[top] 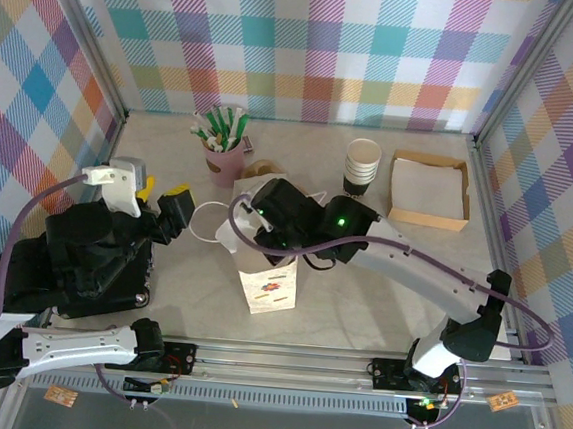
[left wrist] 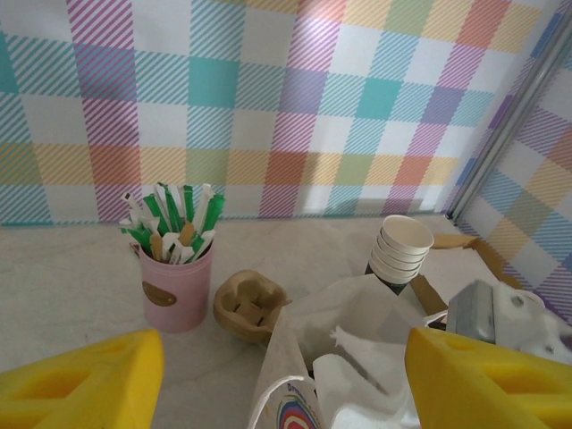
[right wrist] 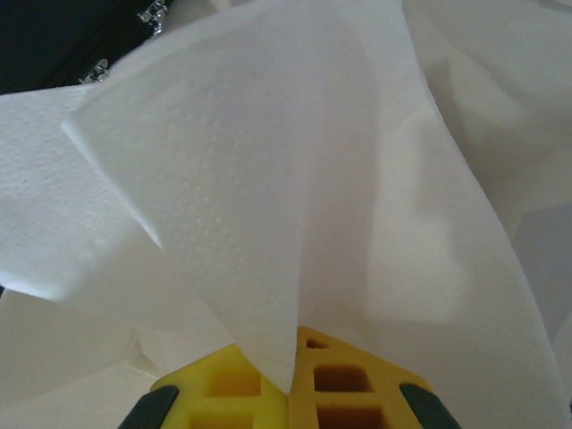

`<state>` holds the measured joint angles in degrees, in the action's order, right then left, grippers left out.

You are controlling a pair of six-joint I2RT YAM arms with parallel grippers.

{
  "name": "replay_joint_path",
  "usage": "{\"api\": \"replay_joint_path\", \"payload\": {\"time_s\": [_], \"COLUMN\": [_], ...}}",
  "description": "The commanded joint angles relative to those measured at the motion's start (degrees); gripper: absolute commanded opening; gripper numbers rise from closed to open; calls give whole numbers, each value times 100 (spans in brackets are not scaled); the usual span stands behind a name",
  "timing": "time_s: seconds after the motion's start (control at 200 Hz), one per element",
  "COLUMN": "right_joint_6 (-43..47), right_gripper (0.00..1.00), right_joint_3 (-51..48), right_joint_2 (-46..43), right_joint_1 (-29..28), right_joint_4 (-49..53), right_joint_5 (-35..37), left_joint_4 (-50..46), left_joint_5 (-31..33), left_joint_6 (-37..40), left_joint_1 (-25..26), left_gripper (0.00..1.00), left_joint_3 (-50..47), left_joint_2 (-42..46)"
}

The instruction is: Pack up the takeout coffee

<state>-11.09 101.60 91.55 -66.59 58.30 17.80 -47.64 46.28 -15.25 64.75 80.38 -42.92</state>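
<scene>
Left gripper [left wrist: 286, 380] hangs spread wide just beside the paper bag [top: 268, 283], probably ready to steady it. Right gripper [right wrist: 290, 375] pinches a white napkin [right wrist: 268, 179] over the bag's mouth, I guess to tuck it in. The takeout coffee is hidden, presumably inside the bag.

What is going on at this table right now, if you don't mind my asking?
The right gripper is shut on a white napkin and holds it at the open top of the white paper bag in the middle of the table. The left gripper is open just beside the bag, holding nothing. A pink pen cup, a stack of lidless cups and a napkin box stand along the back.
</scene>
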Motion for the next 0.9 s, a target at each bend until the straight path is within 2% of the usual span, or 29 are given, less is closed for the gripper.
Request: {"api": "replay_joint_path", "payload": {"time_s": [0.0, 0.185, 0.51, 0.645, 0.8, 0.895], "right_joint_6": [-545, -752, -833, -906, -1032, -1070], "right_gripper": [7, 10, 15, 16, 23, 31], "right_joint_3": [217, 415, 1359, 1399, 1278, 1265], "right_joint_2": [194, 571, 1469, 1657, 1682, 1683], "right_joint_1": [77, 147, 216, 284, 418, 493], "right_joint_4": [396, 816, 1682, 1824, 1824, 1800], "right_joint_5": [-182, -368, -409, -434, -653, -830], "left_joint_4": [111, 37, -61, -53, -70, -62], "left_joint_5": [-66, -67, -84, -83, -84, -79], "left_joint_6": [-57, -121, -207, -206, -255, -273], "left_joint_1": [29, 28, 29, 24, 29, 29], "left_gripper": [71, 71, 71, 71, 70, 70], "left_joint_3": [34, 34, 17, -4, -34, -67], "left_joint_2": [-48, 18, 71, 82, 112, 139]}}
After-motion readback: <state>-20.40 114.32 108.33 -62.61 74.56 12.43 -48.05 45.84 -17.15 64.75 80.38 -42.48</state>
